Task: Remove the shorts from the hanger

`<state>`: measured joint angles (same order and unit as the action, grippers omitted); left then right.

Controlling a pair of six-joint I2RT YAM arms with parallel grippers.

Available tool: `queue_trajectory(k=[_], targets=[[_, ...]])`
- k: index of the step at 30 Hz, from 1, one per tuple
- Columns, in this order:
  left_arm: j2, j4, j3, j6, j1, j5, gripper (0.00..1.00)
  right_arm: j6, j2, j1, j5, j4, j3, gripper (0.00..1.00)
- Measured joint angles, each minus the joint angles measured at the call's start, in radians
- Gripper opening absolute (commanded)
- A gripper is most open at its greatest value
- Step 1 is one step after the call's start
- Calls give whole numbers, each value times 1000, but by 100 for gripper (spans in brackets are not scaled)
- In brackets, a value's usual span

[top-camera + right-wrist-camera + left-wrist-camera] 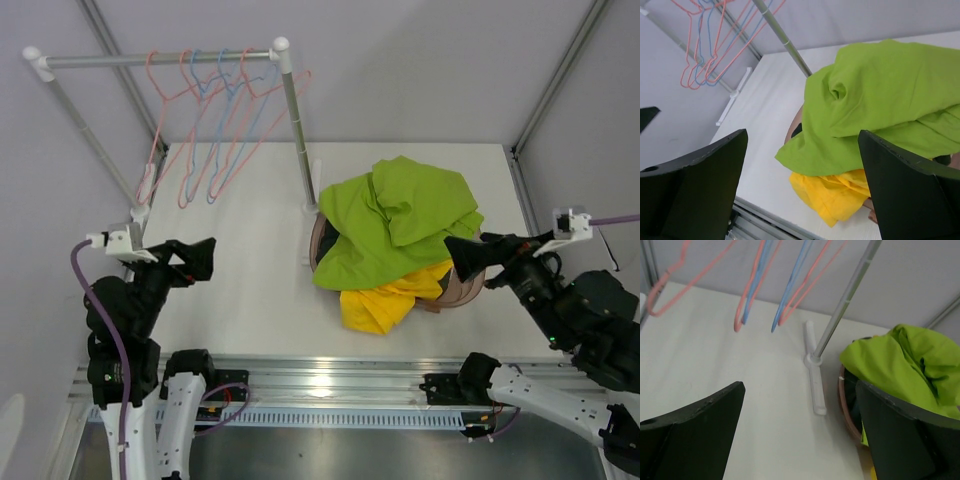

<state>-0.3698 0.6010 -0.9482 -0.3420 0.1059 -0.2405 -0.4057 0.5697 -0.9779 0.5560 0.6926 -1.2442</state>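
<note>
Right wrist shows yellow shorts [832, 195] best.

count from overhead:
- hangers [215, 130] on the rail [120, 60]: 5 total, 3 pink and 2 blue
- shorts in the pile: 2 clear, lime green pair [400, 225] and yellow pair [385, 300]
- dark cloth [327, 248] under them: at least 1 piece, can't tell how many
- basket [465, 290]: 1
- rack [296, 130]: 1, with 2 uprights in view
- arms: 2, each with 1 gripper: left gripper [207, 260], right gripper [455, 258]
- table [250, 290]: 1
</note>
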Motion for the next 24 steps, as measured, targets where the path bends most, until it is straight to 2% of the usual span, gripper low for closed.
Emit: queue_trajectory(k=[8,16,24], targets=[[86,83,154,1,-68,-27,99,-8,-230,43,49,96,4,99],[149,65,179,1,-82,-33,99,-31,-390,90,11,207,93,99],[153,60,188,0,-88,-37,99,-77,-535,67,13,289,111,99]])
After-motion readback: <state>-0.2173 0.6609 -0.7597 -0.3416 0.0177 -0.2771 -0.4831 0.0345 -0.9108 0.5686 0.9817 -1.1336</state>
